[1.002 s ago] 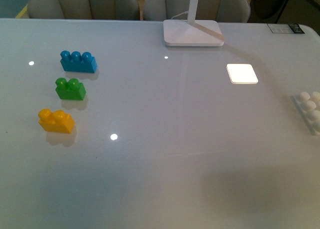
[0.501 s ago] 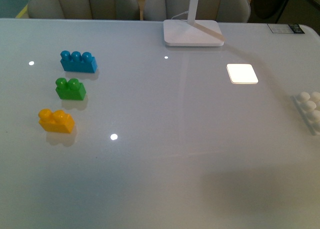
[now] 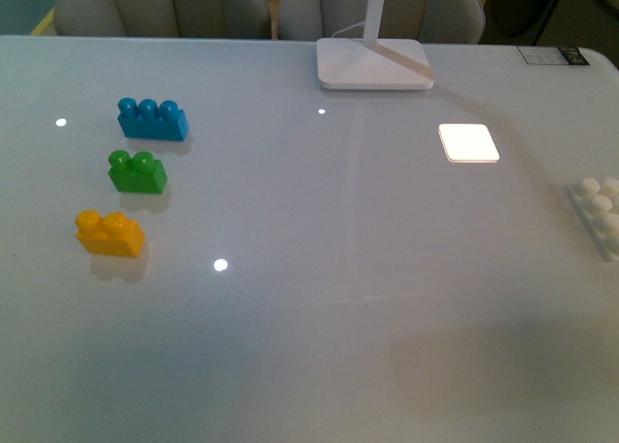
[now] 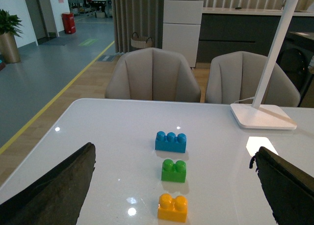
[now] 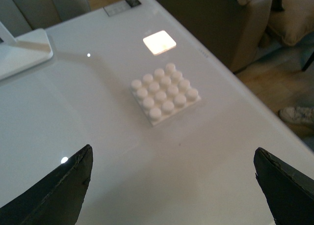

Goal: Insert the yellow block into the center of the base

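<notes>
The yellow block [image 3: 110,233] lies at the table's left, nearest of a row of bricks; the left wrist view shows the yellow block [image 4: 172,208] between and ahead of my wide-apart left fingers. My left gripper [image 4: 174,185] is open and empty, well above the table. The white studded base [image 3: 600,213] is cut off by the right edge of the front view; in the right wrist view the base [image 5: 166,93] lies whole, ahead of my open, empty right gripper [image 5: 171,185]. Neither arm shows in the front view.
A green brick [image 3: 136,171] and a blue brick [image 3: 152,119] lie beyond the yellow one. A white lamp foot [image 3: 373,63] stands at the back, with a bright light patch [image 3: 468,142] on the table. Chairs stand behind the far edge. The table's right edge [image 5: 235,82] runs close past the base.
</notes>
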### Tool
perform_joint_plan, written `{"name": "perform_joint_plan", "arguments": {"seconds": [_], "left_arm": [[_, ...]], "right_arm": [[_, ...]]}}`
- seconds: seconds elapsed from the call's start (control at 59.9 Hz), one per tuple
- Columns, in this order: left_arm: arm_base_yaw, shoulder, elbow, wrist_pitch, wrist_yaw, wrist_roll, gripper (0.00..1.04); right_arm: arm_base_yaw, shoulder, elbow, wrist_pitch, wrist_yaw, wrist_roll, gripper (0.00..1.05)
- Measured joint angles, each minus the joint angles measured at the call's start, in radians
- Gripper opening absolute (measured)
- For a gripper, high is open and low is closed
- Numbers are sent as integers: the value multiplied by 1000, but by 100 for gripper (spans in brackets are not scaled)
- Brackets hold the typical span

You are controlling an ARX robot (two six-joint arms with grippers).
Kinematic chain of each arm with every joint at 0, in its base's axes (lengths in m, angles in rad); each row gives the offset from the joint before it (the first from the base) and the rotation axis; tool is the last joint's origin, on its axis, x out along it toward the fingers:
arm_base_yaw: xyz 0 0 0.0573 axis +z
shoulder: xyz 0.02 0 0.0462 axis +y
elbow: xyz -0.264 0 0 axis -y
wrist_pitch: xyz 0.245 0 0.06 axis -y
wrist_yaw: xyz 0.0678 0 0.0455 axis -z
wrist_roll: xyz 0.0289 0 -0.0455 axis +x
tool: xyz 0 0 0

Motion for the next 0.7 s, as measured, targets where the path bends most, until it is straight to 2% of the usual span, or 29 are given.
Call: {"name": "perform_joint_plan", "arguments": {"seconds": [0.033, 0.1, 0.2, 0.251, 0.384, 0.702], "left_arm": [[0, 0, 0, 0, 0, 0, 97], [0, 0, 0, 0, 0, 0, 97], [0, 0, 0, 0, 0, 0, 97], [0, 0, 0, 0, 0, 0, 97], [0, 0, 0, 0, 0, 0, 97], [0, 0, 0, 0, 0, 0, 97]], "right_arm": [[-73, 75, 13, 67, -63, -47, 96], [-231, 300, 61, 269, -254, -162, 96], [-341, 557, 129, 437, -404, -262, 96], [-376, 686, 174, 500, -443, -306, 96], [-421, 984, 307, 559, -524, -378, 96], [-442, 1456, 661, 530, -584, -434, 96]]}}
